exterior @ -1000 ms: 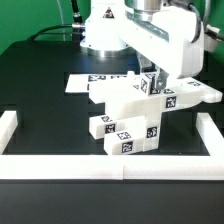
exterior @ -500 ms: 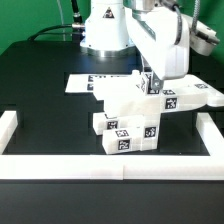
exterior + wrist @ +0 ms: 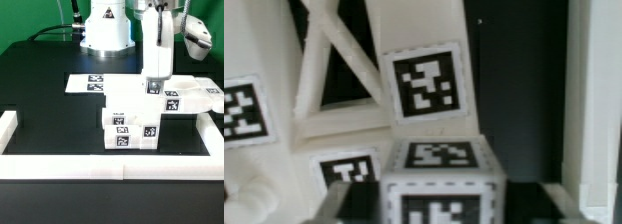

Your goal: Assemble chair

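**Chair being gripped in the middle of the black table**

Most of the exterior view is being filled by the black table (image 3: 40, 100). On it is being seen a long white rail (image 3: 110, 165), which runs along the front and up both sides. At the back, the white robot base (image 3: 105, 25) is being shown. The arm (image 3: 158, 40) is being pointed straight down over the middle of the table.

The chair (image 3: 125, 105) is being seen in the middle of the table, just behind the front rail. It is white and blocky, and square black-and-white tags are being shown on many of its faces. A thick part is being seen at the bottom, touching the table, with a flat part lying on top of it. A side piece (image 3: 195, 98) is being seen sticking out toward the exterior view's right.

Behind the chair, the marker board (image 3: 82, 83) is being seen lying flat on the table, partly hidden by the chair.

The gripper (image 3: 154, 86) is being held at the top of the chair, on the exterior view's right side of it. Its jaws are being held narrow, closed on a small white block (image 3: 438, 165) of the chair. In the wrist view this block is being shown close up, with one tag on top and one on its front. Beyond it, crossed white bars (image 3: 335, 50) of the chair are being seen.
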